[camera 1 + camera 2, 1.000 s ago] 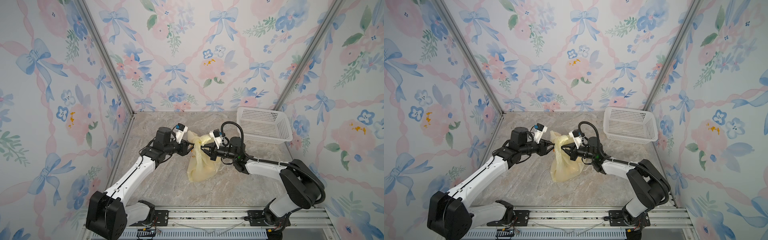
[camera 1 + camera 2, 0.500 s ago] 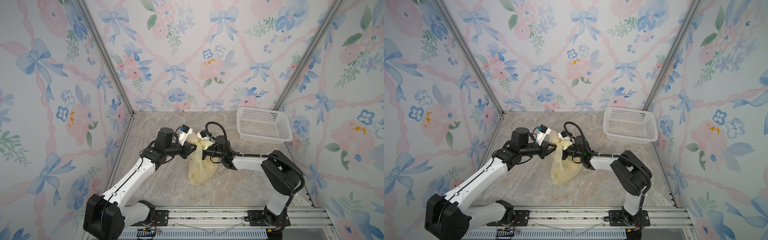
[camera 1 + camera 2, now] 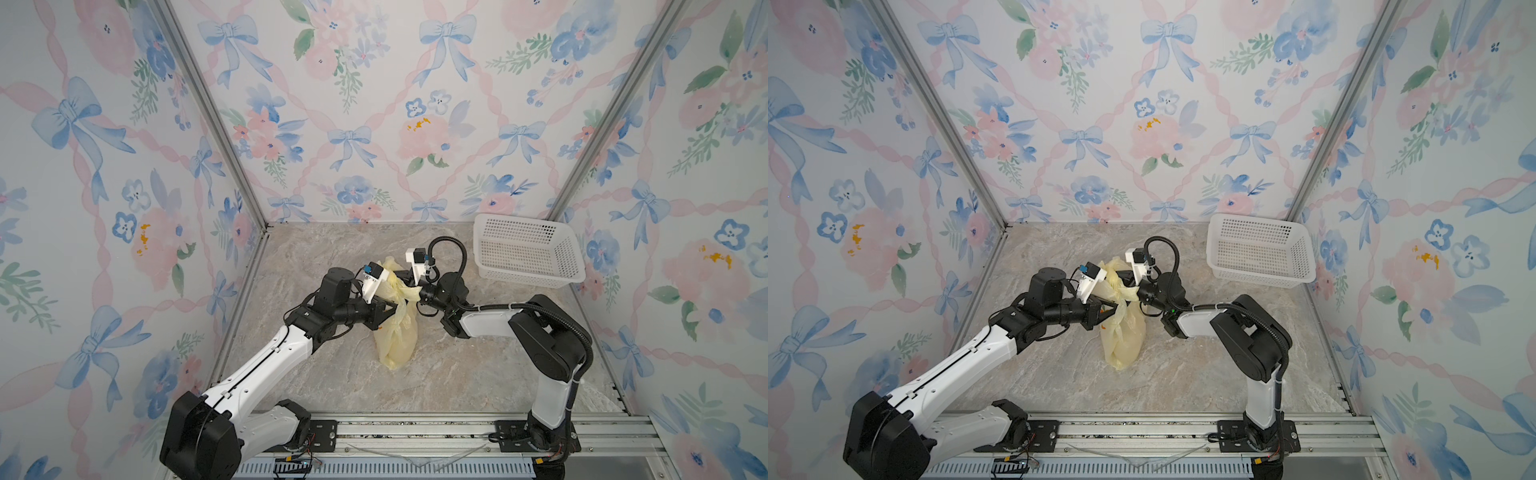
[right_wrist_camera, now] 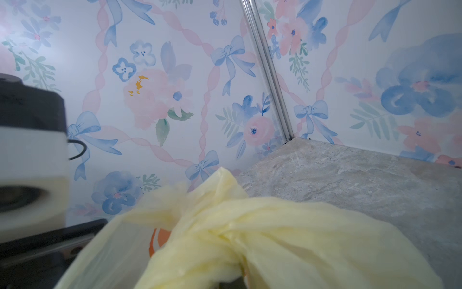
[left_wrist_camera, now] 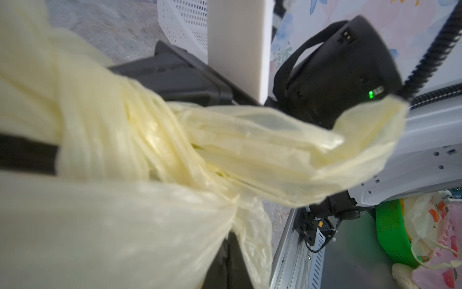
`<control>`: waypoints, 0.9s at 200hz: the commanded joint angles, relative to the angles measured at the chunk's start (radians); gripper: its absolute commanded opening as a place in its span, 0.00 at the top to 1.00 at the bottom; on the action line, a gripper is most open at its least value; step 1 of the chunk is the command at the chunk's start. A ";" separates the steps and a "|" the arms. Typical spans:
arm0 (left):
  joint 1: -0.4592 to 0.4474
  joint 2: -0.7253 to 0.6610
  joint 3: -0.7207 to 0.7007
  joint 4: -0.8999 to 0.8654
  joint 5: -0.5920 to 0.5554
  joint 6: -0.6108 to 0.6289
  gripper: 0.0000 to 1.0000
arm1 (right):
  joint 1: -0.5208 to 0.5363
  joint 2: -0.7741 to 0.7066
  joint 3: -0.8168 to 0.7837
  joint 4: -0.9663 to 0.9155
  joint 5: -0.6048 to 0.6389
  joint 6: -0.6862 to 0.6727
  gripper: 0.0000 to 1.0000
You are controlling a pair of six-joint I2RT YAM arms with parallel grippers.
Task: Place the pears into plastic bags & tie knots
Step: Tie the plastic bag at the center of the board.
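Bag [image 3: 395, 336] stood on the table [image 3: 332, 257] under both grippers, bare stone all round it. White basket [image 3: 528, 249] sat well behind the right gripper [image 3: 412, 291], against the back wall. Left gripper [image 3: 388, 309] was clamped tight on the bag's neck. Right gripper was pinched on a handle strip at the knot [image 5: 160, 140], and the two tips were close together. Pears were hidden by the film. Only the left wrist view caught a green crate [image 5: 390, 232] beyond the rail. The right wrist view caught an orange print [image 4: 157, 237].
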 commanded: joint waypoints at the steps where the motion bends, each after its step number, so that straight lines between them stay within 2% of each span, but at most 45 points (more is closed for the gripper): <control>1: -0.010 -0.018 -0.033 -0.031 0.025 -0.028 1.00 | -0.020 -0.040 0.006 0.154 0.011 0.020 0.97; 25: 0.001 -0.027 -0.022 -0.035 -0.002 -0.031 1.00 | -0.026 -0.088 -0.018 0.154 -0.001 0.017 0.97; 62: 0.067 -0.088 0.041 -0.112 -0.054 0.009 0.70 | -0.044 -0.155 -0.086 0.155 -0.004 0.018 0.97; 86: 0.135 -0.153 0.082 -0.160 -0.090 0.041 0.58 | -0.056 -0.182 -0.118 0.155 -0.014 0.021 0.97; 123: 0.176 -0.144 0.210 -0.194 -0.163 0.086 0.57 | -0.057 -0.184 -0.117 0.145 -0.070 0.048 0.97; 154: 0.175 -0.004 0.286 -0.194 -0.069 0.122 0.56 | -0.045 -0.146 -0.098 0.108 -0.142 0.059 0.97; 180: 0.175 0.075 0.291 -0.195 -0.032 0.155 0.70 | -0.033 -0.124 -0.108 0.082 -0.149 0.043 0.97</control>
